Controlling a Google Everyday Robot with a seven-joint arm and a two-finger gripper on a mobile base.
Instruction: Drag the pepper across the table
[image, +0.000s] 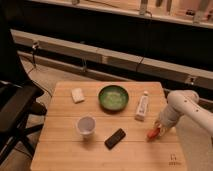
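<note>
1. The table (107, 150) is a rectangular top of pale wooden strips laid side by side, with a small dark logo mark (173, 159) near its 5 o'clock corner.
2. The pepper (151, 133) is a small tapered red-orange thing at the hand's fingers, toward the table's 4 o'clock side, close to the right edge.
3. Its long axis runs on a slant from about 1 o'clock to 7 o'clock; the free tip points toward 7 o'clock, and the upper end meets the hand.
4. The hand (159, 128) comes down at the pepper's upper end, at the close of a smooth, rounded white arm (185, 106) that enters from 3 o'clock. I cannot tell whether its fingers are apart or together.
5. A flat black phone (115, 138) lies at 9 o'clock of the pepper, well apart from it, slanted the same way.
6. A white tube (141, 106) lies at 11 o'clock of the pepper, near it.
7. A round green bowl (113, 97) sits left of the tube.
8. A pale cup (86, 126) stands upright left of the phone, and a small white block (77, 95) lies at 11 o'clock of the cup.
</note>
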